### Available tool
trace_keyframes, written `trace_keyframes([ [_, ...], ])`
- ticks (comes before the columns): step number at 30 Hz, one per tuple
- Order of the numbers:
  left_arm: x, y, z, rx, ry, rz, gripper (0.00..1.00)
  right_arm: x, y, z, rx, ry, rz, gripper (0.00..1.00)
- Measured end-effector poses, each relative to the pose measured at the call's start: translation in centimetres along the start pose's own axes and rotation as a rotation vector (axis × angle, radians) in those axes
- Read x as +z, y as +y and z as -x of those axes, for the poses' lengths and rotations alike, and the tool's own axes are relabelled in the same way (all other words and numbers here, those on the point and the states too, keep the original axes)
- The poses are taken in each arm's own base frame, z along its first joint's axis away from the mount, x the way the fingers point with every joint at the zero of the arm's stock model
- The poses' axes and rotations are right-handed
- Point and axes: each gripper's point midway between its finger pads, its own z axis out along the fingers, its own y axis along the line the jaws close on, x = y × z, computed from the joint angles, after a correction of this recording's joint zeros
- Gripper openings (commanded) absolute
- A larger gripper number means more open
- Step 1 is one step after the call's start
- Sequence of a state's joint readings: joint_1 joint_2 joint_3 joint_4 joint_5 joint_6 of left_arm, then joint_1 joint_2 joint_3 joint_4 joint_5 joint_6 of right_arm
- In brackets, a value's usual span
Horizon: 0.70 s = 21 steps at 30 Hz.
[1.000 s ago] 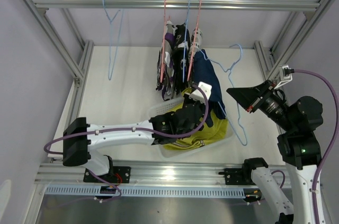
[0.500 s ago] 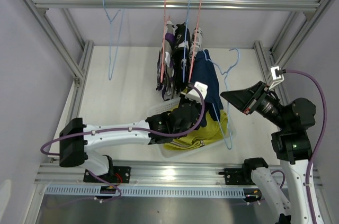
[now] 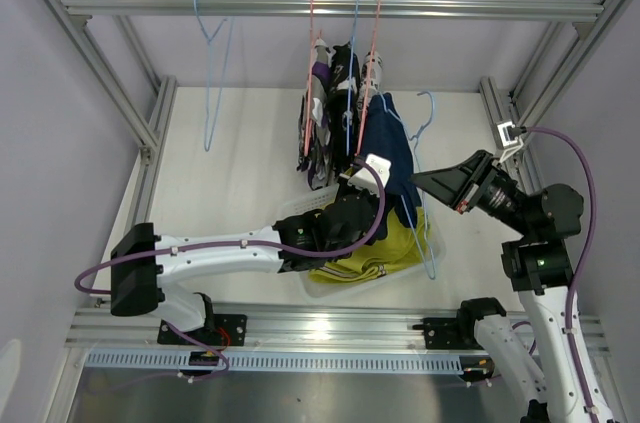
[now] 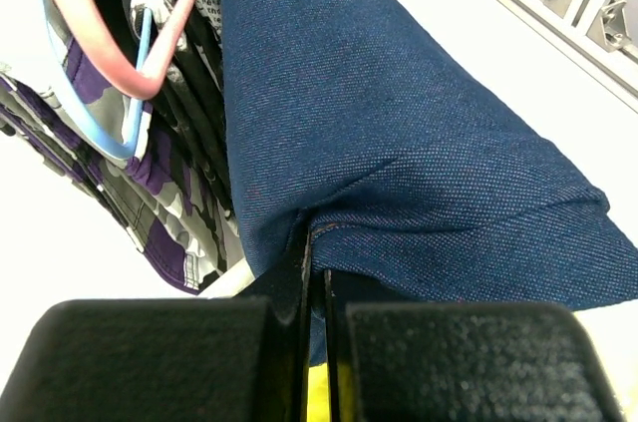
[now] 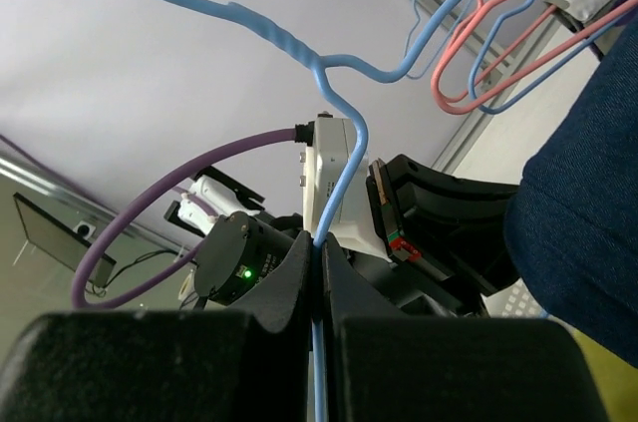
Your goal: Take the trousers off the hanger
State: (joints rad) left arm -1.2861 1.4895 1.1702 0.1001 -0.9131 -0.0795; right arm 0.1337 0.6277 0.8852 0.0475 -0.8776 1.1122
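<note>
Right pincer (image 5: 319, 254), clamped on the blue hanger (image 5: 284, 41), has swung inward; left pincer (image 4: 317, 264) grips navy trousers (image 4: 399, 123), apparently still on the hanger

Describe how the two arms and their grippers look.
Both arms are alike. The left arm has a white link between black joint housings, with a purple cable along it. The right arm is mostly black joints, purple-cabled too. The left gripper and right gripper have blocky matte black fingers.

Five hangers: two pink hangers (image 3: 309, 73) and two blue hangers (image 3: 208, 93) on the rail (image 3: 330, 7), and one blue hanger (image 5: 261, 23) below it. Five trousers: three patterned pairs (image 3: 318, 133) under the rail, one navy pair (image 3: 392, 148), one yellow pair (image 3: 395, 243). One basket (image 3: 300, 208).
</note>
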Motion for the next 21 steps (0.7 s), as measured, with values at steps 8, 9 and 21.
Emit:
trace_keyframes([
  [8,-0.2,0.4,-0.5,0.011,0.012,0.003,0.26,0.9,0.0,-0.3,0.046,0.027,0.067,0.0],
  [9,-0.3,0.5,-0.6,0.012,0.015,0.005,0.31,1.0,-0.1,-0.4,0.052,0.031,0.071,0.0],
  [21,-1.6,1.2,-1.3,-0.052,0.048,-0.007,0.66,1.2,0.1,-0.5,0.048,0.031,0.085,0.0],
])
